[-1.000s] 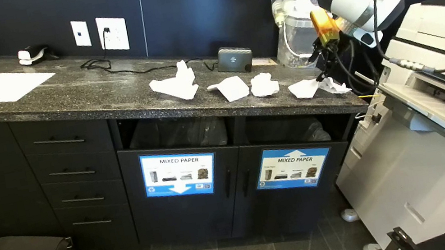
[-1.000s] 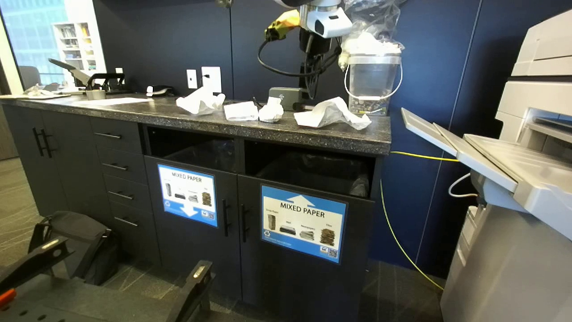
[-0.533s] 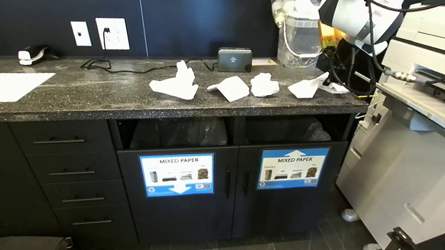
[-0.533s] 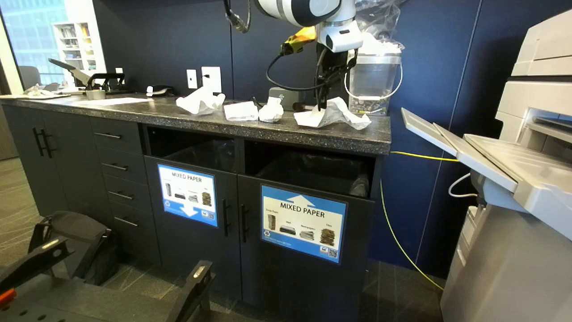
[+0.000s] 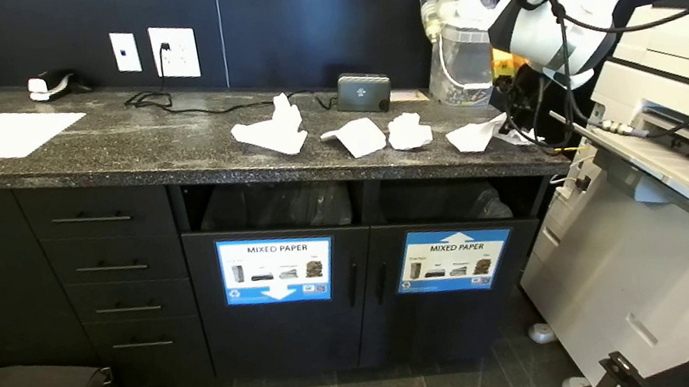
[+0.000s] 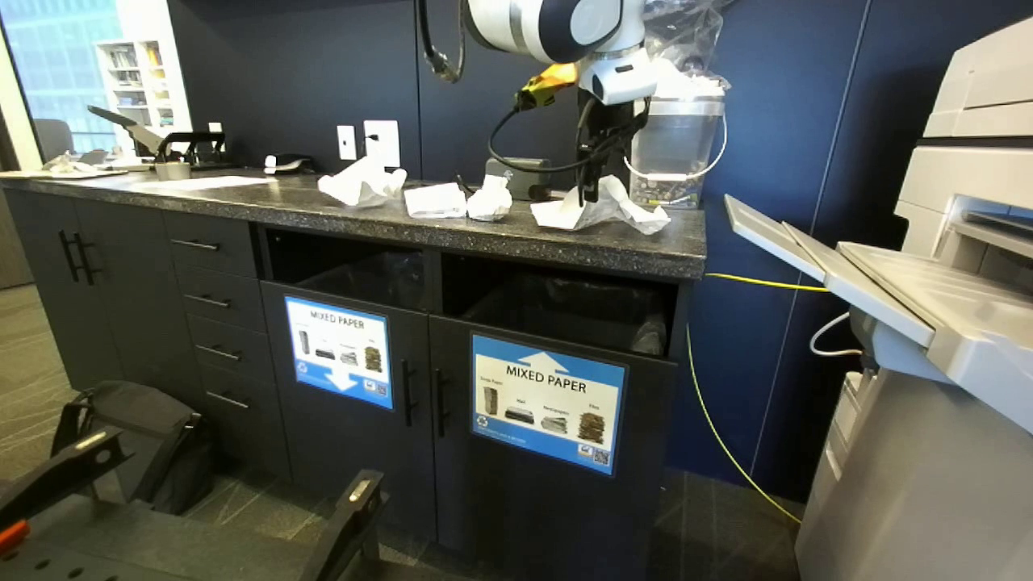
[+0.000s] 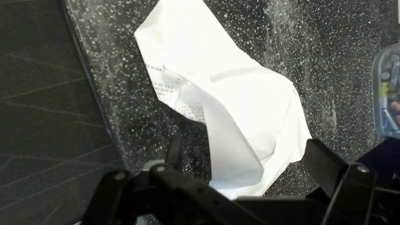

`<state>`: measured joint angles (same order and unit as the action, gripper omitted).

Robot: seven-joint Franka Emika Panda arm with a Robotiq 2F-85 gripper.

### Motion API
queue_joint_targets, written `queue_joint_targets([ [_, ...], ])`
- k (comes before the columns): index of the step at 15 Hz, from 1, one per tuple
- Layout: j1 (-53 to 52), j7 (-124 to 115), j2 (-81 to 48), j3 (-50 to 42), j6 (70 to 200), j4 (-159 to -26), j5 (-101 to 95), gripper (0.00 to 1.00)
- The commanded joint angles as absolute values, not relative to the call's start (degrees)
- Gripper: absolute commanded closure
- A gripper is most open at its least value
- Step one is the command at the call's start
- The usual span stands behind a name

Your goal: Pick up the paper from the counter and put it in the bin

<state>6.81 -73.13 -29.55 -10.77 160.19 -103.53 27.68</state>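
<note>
Several crumpled white papers lie on the dark speckled counter (image 5: pixel 116 145). One crumpled paper (image 5: pixel 469 139) lies at the counter's right end; it also shows in an exterior view (image 6: pixel 615 202). In the wrist view this paper (image 7: pixel 250 97) has a raised fold and print inside. My gripper (image 6: pixel 589 199) is low over it. In the wrist view the gripper (image 7: pixel 243 151) is open, its fingers on either side of the near part of the paper. I cannot tell whether they touch it. The bin (image 5: pixel 276 207) is the dark cabinet opening above the paler sign.
Two small wads (image 5: pixel 409 131) (image 5: pixel 360 138) and a peaked crumple (image 5: pixel 272 132) lie left of the gripper. A clear bucket (image 6: pixel 676 145) and a small dark box (image 5: pixel 363 92) stand behind. A like opening (image 5: pixel 437 197) is beside the bin. A printer (image 5: pixel 636 241) stands at right.
The gripper has come down from above the counter, moving slightly right in an exterior view, to low over the right-end paper. The papers have not visibly moved.
</note>
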Motion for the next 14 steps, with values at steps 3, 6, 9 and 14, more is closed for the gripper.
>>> queue_joint_targets([
  [3,6.2,-77.6,-33.1,-11.8,160.5,-99.0,24.7,0.0],
  [6,6.0,-79.2,-33.8,-12.4,160.1,-98.5,23.3,0.0],
  [9,5.9,-80.5,-34.3,-13.0,159.6,-98.1,22.0,0.25],
  [14,4.9,-83.3,-34.7,-14.9,157.5,-97.4,17.9,0.58],
])
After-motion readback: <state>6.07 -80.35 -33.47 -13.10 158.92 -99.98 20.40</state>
